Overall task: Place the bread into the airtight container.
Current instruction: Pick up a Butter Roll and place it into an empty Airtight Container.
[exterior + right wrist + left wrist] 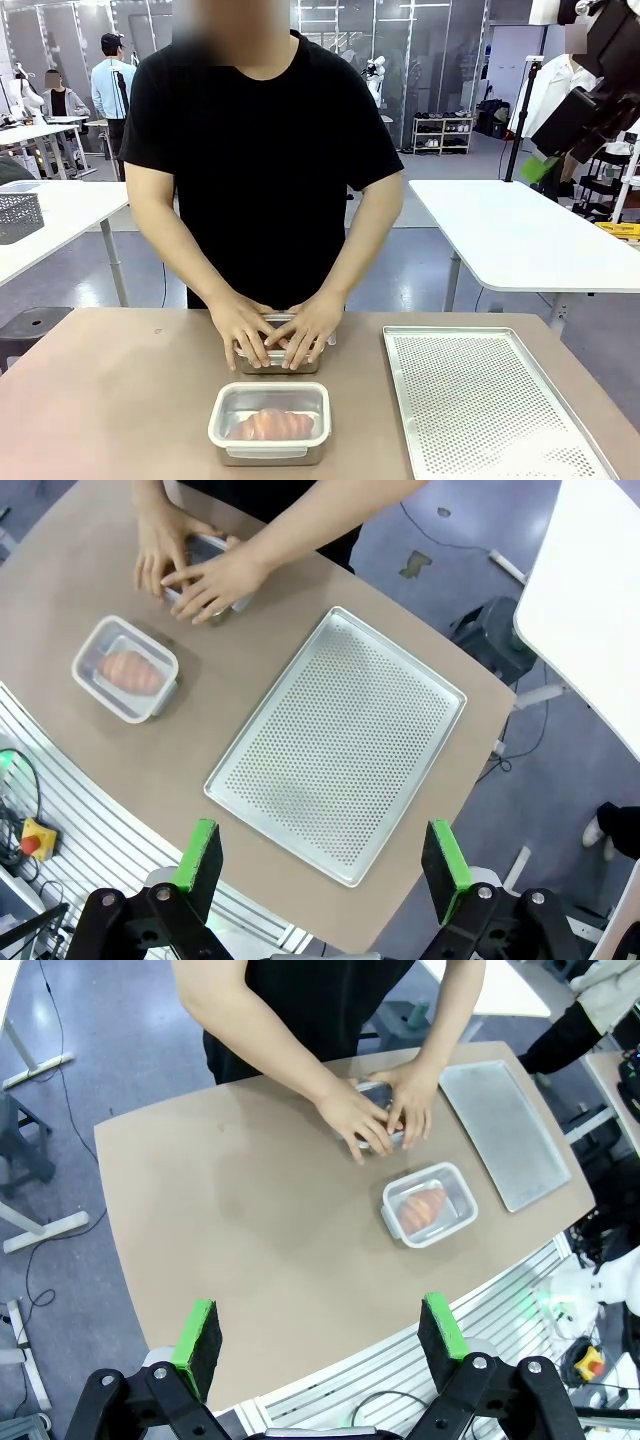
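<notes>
The bread (271,425) is an orange-brown loaf lying inside a metal airtight container (221,428) with a white-rimmed clear lid, near the table's front edge. The same container (430,1205) (125,670) shows from both wrists, with the bread (423,1203) (129,667) seen through the lid. Behind it, the person's two hands (275,335) press on a second metal container (277,358). My left gripper (320,1332) hangs open high above the table's near side. My right gripper (322,858) is open too, high over the tray's near corner. Both are empty.
A perforated metal tray (490,400) (340,745) (505,1130) lies on the table's right part. My right arm (595,90) hangs raised at the top right. Bare tabletop (100,400) spreads to the left. White tables stand behind the person.
</notes>
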Robot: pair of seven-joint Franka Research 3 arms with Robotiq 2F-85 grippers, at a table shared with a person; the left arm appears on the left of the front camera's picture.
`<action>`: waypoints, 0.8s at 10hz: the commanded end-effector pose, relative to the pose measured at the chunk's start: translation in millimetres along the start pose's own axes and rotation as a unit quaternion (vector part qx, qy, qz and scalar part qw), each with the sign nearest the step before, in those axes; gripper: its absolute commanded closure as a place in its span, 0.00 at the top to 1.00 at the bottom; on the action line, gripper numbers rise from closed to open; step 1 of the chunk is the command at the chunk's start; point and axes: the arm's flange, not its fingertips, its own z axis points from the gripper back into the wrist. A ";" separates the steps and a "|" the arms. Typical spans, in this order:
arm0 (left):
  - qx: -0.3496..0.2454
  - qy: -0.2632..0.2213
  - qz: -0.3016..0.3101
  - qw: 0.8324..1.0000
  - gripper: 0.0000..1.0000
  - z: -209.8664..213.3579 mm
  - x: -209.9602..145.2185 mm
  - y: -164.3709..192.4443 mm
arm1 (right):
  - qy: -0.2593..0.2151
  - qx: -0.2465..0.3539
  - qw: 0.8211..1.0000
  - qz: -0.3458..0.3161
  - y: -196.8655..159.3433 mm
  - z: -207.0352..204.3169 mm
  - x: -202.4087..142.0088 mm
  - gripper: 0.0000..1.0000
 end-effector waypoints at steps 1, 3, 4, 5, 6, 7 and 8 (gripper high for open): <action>0.000 0.001 -0.006 1.000 1.00 1.4 1.0 -0.1 | -0.005 -0.007 1.000 0.001 -0.9 -1.4 -3.1 1.00; 0.000 0.001 -0.006 1.000 1.00 1.4 1.0 -0.1 | -0.005 -0.007 1.000 0.001 -0.9 -1.4 -3.1 1.00; 0.000 0.001 -0.006 1.000 1.00 1.4 1.0 -0.1 | -0.005 -0.007 1.000 0.001 -0.9 -1.4 -3.1 1.00; 0.000 0.001 -0.006 1.000 1.00 1.4 1.0 -0.1 | -0.005 -0.007 1.000 0.001 -0.9 -1.4 -3.1 1.00; 0.000 0.001 -0.006 1.000 1.00 1.4 1.0 -0.1 | -0.005 -0.007 1.000 0.001 -0.9 -1.4 -3.1 1.00; 0.000 0.001 -0.006 1.000 1.00 1.4 1.0 -0.1 | -0.005 -0.007 1.000 0.001 -0.9 -1.4 -3.1 1.00; 0.000 0.001 -0.006 1.000 1.00 1.4 1.0 -0.1 | -0.005 -0.007 1.000 0.001 -0.9 -1.4 -3.1 1.00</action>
